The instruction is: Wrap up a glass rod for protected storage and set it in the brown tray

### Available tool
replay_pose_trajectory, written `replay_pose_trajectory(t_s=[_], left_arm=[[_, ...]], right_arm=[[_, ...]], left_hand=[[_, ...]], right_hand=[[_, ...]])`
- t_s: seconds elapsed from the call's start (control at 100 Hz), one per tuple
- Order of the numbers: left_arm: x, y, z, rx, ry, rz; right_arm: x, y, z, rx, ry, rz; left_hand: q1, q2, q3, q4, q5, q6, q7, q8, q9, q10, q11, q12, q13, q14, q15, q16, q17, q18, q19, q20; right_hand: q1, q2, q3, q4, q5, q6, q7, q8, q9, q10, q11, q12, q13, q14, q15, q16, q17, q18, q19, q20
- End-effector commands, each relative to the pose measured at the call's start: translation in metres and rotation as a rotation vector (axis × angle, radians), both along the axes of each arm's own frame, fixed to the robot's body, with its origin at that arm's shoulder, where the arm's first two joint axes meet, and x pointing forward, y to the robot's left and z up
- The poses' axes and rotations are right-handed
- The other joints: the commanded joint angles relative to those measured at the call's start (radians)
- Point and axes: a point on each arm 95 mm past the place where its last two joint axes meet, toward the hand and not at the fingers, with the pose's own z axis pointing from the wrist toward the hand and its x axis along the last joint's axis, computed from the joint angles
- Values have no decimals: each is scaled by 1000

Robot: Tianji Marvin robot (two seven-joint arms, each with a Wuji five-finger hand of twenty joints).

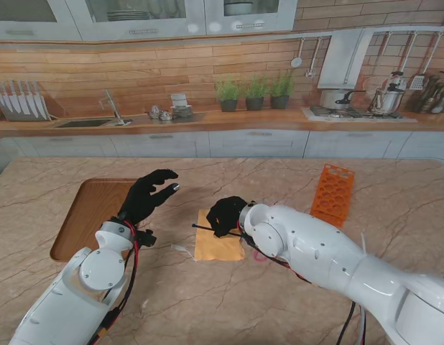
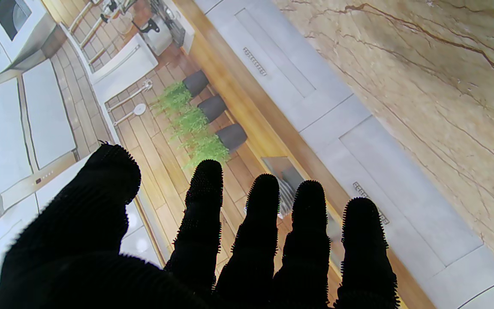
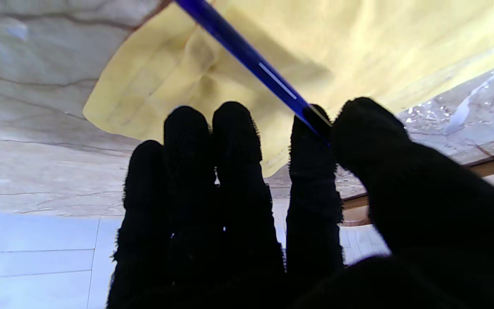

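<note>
Black knit right hand pinching slim blue glass rod over creased yellow cloth; left hand spread, unladen.

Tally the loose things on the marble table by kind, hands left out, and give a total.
Glass rod, held over the cloth: 1
Yellow cloth: 1
Brown tray: 1
Orange rack: 1
Pink band: 1
Clear plastic piece: 1
Total: 6
</note>
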Motion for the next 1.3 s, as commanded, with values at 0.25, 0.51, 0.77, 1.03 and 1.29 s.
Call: replay_pose_trajectory(t_s=[0.25,0.51,0.77,1.03,1.29], left_arm=[[-1,-3,-1,-8,4,-1],[-1,-4,-1,-9,5,0],[-2,-4,-2,0,7,-6],[-3,-7,-5,59,30,-41],[-11,-11,-14,170,127,-108]], right_arm=[[-8,9,-3,-18,12,12],[-9,9,-4,-31,5,-8],[-11,3,4,-4,-30,-20],[-15,-6,21,68,-59,-32],[-29,-20,31,124,-24,-63]], left_hand=[[20,42,-23,24,5,-2,-15,-1,18,-12,1,5,5,7,10,17,-1,7,26,17],[23,43,-24,24,6,-1,-15,-1,19,-11,1,5,4,7,9,16,-1,9,25,16],[25,41,-23,25,5,-3,-15,-1,18,-12,1,5,5,6,10,17,0,6,27,17],[26,1,5,27,-10,-2,-12,2,19,0,4,10,14,9,33,31,23,-6,89,51],[13,-93,125,19,-31,14,-7,3,12,-8,39,43,15,11,72,68,22,-18,138,104]], right_hand=[[-35,-47,8,20,-94,-21,35,37,-102,64,22,18,-82,-7,37,18,-57,-23,38,-14],[-38,-35,1,33,-152,-8,24,39,-161,73,25,22,-125,-8,37,17,-85,-25,33,-14],[-74,-13,-3,43,-197,6,-26,37,-247,73,-10,8,-192,-14,-19,-14,-126,-30,-3,-28],[-128,21,-21,89,-231,39,-135,103,-357,75,-64,-5,-248,-16,-115,-73,-165,-24,-52,-46],[-70,-53,51,158,-275,13,-190,180,-439,77,-133,-28,-229,19,-256,-144,-155,19,-93,-61]])
